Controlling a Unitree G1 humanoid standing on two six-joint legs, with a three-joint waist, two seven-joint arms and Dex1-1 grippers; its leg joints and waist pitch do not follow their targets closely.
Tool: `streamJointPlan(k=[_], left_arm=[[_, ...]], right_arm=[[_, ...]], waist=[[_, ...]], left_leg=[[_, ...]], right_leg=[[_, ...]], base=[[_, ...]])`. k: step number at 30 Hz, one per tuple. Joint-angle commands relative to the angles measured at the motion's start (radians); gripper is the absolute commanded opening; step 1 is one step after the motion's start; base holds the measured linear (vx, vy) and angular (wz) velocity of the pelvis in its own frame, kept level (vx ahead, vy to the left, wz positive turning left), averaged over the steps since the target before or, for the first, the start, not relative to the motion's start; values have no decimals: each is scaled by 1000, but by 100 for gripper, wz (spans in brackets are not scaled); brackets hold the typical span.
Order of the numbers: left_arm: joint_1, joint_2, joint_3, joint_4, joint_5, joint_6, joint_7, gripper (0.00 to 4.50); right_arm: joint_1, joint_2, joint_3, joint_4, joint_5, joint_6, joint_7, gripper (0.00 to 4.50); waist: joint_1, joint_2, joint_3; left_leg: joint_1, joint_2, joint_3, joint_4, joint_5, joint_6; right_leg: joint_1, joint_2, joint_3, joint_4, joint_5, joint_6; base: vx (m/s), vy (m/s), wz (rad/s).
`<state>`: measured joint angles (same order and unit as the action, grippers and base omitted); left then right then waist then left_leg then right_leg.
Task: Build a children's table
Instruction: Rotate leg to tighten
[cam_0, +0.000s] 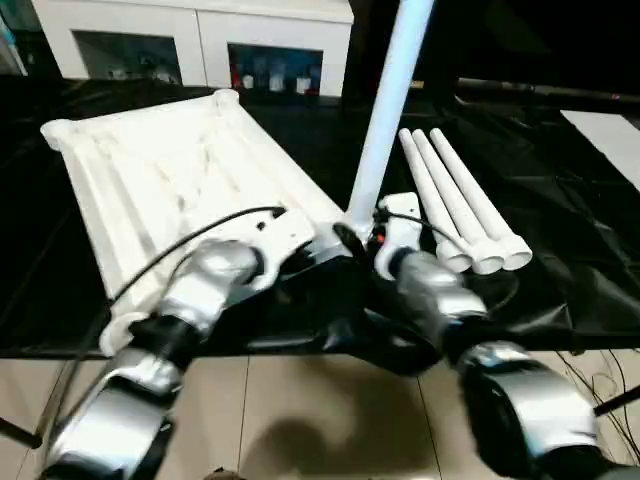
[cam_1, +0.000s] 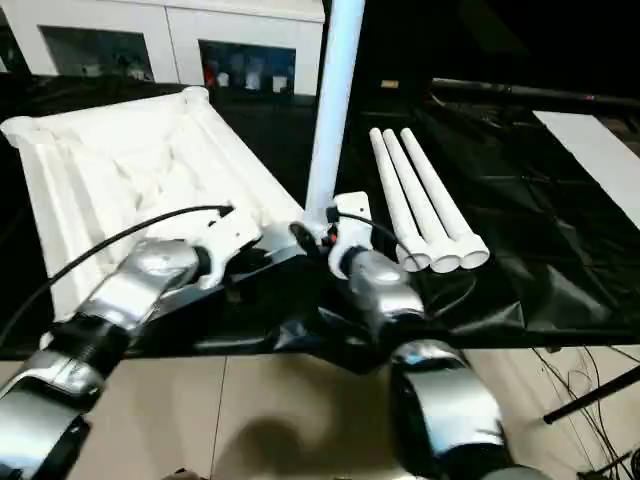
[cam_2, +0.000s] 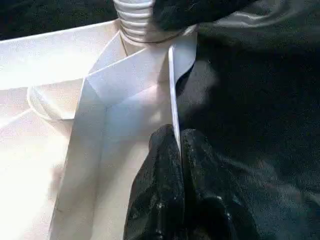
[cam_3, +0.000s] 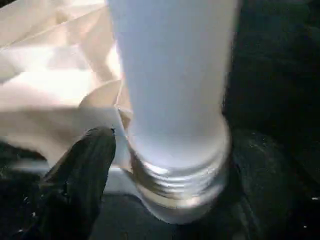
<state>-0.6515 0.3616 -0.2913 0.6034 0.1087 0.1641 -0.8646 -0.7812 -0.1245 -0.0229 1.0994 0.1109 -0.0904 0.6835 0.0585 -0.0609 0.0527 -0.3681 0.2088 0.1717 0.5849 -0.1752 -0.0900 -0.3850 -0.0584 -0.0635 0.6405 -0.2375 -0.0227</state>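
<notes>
A black sheet (cam_0: 560, 270) covers the work surface, creased and hanging over the near edge above a pale tiled floor (cam_0: 300, 410). At the back of the room stands a white cabinet (cam_0: 200, 40) with glass doors, small things dim behind the panes.

The tabletop (cam_0: 170, 180) lies upside down on the sheet, ribs up, with round sockets at its corners. One leg (cam_0: 385, 110) stands upright at the near corner socket, tilted a little and running out of the top of the picture. Three more legs (cam_1: 420, 200) lie side by side on the sheet, touching one another, just beside that corner on the robot's right.

A black cable (cam_0: 190, 250) loops over the left forearm, and that silver arm covers part of the near edge of the tabletop in the head views.

The left wrist view shows what the head views hide — the left gripper (cam_2: 179, 150) is pinched tight on the thin rim wall of the tabletop, close to the ribbed, threaded foot of the upright leg. In the right wrist view the right gripper (cam_3: 165, 170) has its jaws spread wide around that threaded foot; one black finger (cam_3: 85, 165) stands apart from the leg, and whether the other touches it I cannot tell
</notes>
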Motion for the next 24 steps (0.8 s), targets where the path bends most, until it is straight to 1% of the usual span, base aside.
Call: streamJointPlan(k=[1, 2, 3, 4, 5, 6, 7, 8, 10, 12, 14, 17, 18, 19, 20, 22, 23, 24], left_arm=[[36, 31, -36, 7, 1, -21, -75, 0], [39, 46, -41, -2, -5, -27, -97, 0], [39, 46, -41, -2, -5, -27, -97, 0], [50, 62, -44, -24, -25, -54, -141, 0], [65, 89, -47, -66, -51, -59, -203, 0], [68, 98, -49, -78, -54, -60, -217, 0], [68, 98, -49, -78, -54, -60, -217, 0], [72, 104, -49, -89, -54, -63, -230, 0], [83, 111, -40, -115, -64, -59, -250, 0], [88, 112, -36, -122, -65, -56, -253, 0], [93, 115, -36, -127, -68, -55, -262, 0], [100, 119, -39, -132, -72, -57, -271, 0], [102, 121, -40, -136, -74, -57, -274, 0], [105, 124, -41, -138, -76, -57, -277, 0], [105, 124, -41, -138, -76, -57, -277, 0], [110, 126, -41, -147, -76, -50, -284, 0], [110, 126, -41, -147, -76, -50, -284, 0], [111, 126, -40, -151, -74, -48, -288, 0]], right_arm=[[15, -35, 36, -35, -26, 3, 120, 389], [19, -52, 47, -40, -32, 7, 166, 389], [19, -52, 47, -40, -32, 7, 166, 389], [22, -67, 58, -45, -41, 2, 212, 389], [20, -91, 76, -46, -53, 6, 288, 389], [18, -97, 84, -46, -58, 1, 308, 389], [18, -97, 84, -46, -58, 1, 308, 389], [20, -102, 90, -53, -59, 1, 324, 389], [17, -110, 101, -58, -64, -11, 338, 389], [16, -109, 99, -59, -55, -9, 342, 389], [17, -108, 98, -66, -44, -2, 354, 389], [20, -109, 96, -65, -44, 3, 373, 389], [21, -109, 95, -63, -46, 2, 379, 372], [24, -110, 94, -62, -46, 4, 388, 362], [24, -110, 94, -62, -46, 4, 388, 362], [31, -112, 95, -61, -44, 6, 399, 342], [31, -112, 95, -61, -44, 6, 399, 342], [35, -112, 96, -58, -44, 7, 400, 331]], waist=[[7, 8, -64], [7, 7, -63], [8, 7, -62], [7, 7, -62], [9, 7, -61], [9, 7, -61], [12, 8, -60], [15, 9, -62], [18, 6, -60], [26, 8, -61], [32, 8, -62], [32, 8, -63], [32, 8, -64], [31, 6, -63], [31, 6, -63], [32, 9, -64], [32, 8, -64], [31, 8, -64]], left_leg=[[7, 32, -3, -60, -84, 91], [7, 32, -2, -60, -94, 91], [9, 32, -2, -60, -98, 89], [10, 32, -1, -60, -101, 87], [8, 35, -4, -62, -113, 83], [9, 35, -3, -61, -113, 81], [12, 37, -1, -62, -112, 79], [15, 37, 1, -60, -106, 77], [13, 38, 1, -61, -101, 78], [16, 38, 2, -61, -92, 73], [15, 37, 2, -61, -90, 69], [14, 36, 2, -61, -87, 67], [14, 36, 2, -60, -87, 67], [13, 35, 2, -61, -86, 67], [13, 36, 1, -60, -86, 67], [14, 36, 1, -60, -85, 67], [14, 35, 2, -60, -82, 67], [13, 35, 2, -60, -81, 68]], right_leg=[[53, -85, 51, -61, 109, -260], [53, -86, 51, -62, 94, -263], [52, -86, 52, -64, 86, -264], [50, -85, 53, -64, 79, -266], [53, -88, 51, -64, 50, -268], [51, -87, 51, -64, 46, -268], [48, -86, 52, -64, 46, -272], [47, -83, 52, -62, 62, -277], [47, -85, 52, -60, 65, -277], [45, -84, 52, -59, 73, -276], [47, -85, 53, -57, 81, -271], [48, -84, 52, -56, 91, -268], [48, -84, 52, -56, 92, -268], [49, -83, 51, -56, 92, -268], [49, -84, 51, -56, 91, -268], [48, -84, 51, -56, 90, -268], [49, -83, 51, -56, 95, -268], [49, -83, 51, -55, 97, -269]], base=[[0, 0, 0], [0, 0, 0], [0, 0, 0], [0, 0, 0], [0, 0, 0], [0, 0, 0], [0, 0, 0], [0, 0, 0], [0, 0, 0], [0, 0, 0], [0, 0, 0], [0, 0, 0], [0, 0, 0], [0, 0, 0], [0, 0, 0], [0, 0, 0], [0, 0, 0], [0, 0, 0]])
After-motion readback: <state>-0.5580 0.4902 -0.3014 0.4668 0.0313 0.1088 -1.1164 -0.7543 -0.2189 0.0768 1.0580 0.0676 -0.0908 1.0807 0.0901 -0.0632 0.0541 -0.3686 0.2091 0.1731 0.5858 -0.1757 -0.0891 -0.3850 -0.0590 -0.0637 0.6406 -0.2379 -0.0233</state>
